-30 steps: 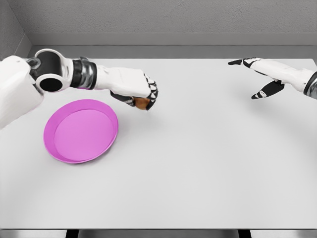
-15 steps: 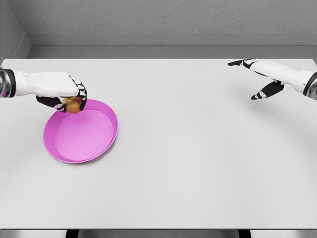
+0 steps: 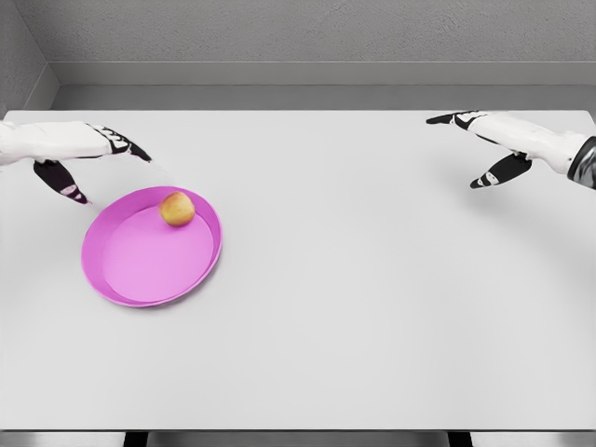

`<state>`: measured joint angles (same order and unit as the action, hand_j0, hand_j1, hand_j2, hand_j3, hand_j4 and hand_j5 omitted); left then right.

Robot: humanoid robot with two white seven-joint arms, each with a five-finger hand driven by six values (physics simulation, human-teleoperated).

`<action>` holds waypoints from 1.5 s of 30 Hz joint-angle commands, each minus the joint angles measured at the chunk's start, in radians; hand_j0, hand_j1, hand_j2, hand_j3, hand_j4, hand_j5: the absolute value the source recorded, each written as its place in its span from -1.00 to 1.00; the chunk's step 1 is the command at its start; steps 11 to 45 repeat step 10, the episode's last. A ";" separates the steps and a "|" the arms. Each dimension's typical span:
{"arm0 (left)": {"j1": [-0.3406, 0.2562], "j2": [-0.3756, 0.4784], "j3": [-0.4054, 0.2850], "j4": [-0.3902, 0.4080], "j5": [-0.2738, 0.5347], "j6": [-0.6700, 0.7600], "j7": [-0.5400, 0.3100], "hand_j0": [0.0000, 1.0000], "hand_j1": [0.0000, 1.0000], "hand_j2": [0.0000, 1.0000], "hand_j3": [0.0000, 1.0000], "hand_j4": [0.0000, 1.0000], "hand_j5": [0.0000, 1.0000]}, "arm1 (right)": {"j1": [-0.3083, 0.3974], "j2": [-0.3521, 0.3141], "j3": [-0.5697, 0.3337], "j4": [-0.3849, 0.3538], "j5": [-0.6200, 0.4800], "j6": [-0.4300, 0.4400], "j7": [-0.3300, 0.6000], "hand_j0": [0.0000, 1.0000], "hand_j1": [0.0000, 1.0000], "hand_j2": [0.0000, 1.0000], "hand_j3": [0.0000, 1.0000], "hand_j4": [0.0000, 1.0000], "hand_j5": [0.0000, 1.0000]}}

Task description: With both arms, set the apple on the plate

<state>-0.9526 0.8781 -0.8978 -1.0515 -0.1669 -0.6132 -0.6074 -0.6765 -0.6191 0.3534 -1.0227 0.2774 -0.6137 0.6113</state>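
Resting inside the pink plate (image 3: pixel 119 279), toward its far rim, is one apple (image 3: pixel 177 209), yellow-red, upright, touching no hand; it sits on the plate's flat floor just within the raised lip, which looks likely to keep it from rolling out. Plate: round, shallow, lying flat on the left part of the white tabletop (image 3: pixel 372 307). Left hand (image 3: pixel 79 158): entering from the left edge, just beyond the plate's far-left rim, fingers spread and thumb dropped away, holding nothing; its position beside the rim and clear of the fruit fits a release with the apple let go over the plate. Right hand (image 3: pixel 489 140): at the far right of the tabletop, well apart from plate and apple, fingers extended and relaxed, empty; it appears parked out of the way and plays no visible part in supporting the fruit. Condition of task, as judged: apple is on the plate, so placement reads as done, with only withdrawal of the left arm plausibly remaining. Risk noted: apple lies near the rim and not at the centre, so a nudge from the nearby fingers could tip it over the lip.
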 commanded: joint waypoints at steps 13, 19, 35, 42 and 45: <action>0.000 -0.125 0.132 0.352 0.046 0.002 -0.003 1.00 1.00 1.00 1.00 1.00 1.00 | 0.026 -0.007 -0.008 0.012 -0.004 0.003 0.000 1.00 1.00 1.00 1.00 1.00 1.00; 0.000 -0.125 0.132 0.352 0.046 0.002 -0.003 1.00 1.00 1.00 1.00 1.00 1.00 | 0.026 -0.007 -0.008 0.012 -0.004 0.003 0.000 1.00 1.00 1.00 1.00 1.00 1.00; 0.000 -0.125 0.132 0.352 0.046 0.002 -0.003 1.00 1.00 1.00 1.00 1.00 1.00 | 0.026 -0.007 -0.008 0.012 -0.004 0.003 0.000 1.00 1.00 1.00 1.00 1.00 1.00; 0.000 -0.125 0.132 0.352 0.046 0.002 -0.003 1.00 1.00 1.00 1.00 1.00 1.00 | 0.026 -0.007 -0.008 0.012 -0.004 0.003 0.000 1.00 1.00 1.00 1.00 1.00 1.00; 0.000 -0.125 0.132 0.352 0.046 0.002 -0.003 1.00 1.00 1.00 1.00 1.00 1.00 | 0.026 -0.007 -0.008 0.012 -0.004 0.003 0.000 1.00 1.00 1.00 1.00 1.00 1.00</action>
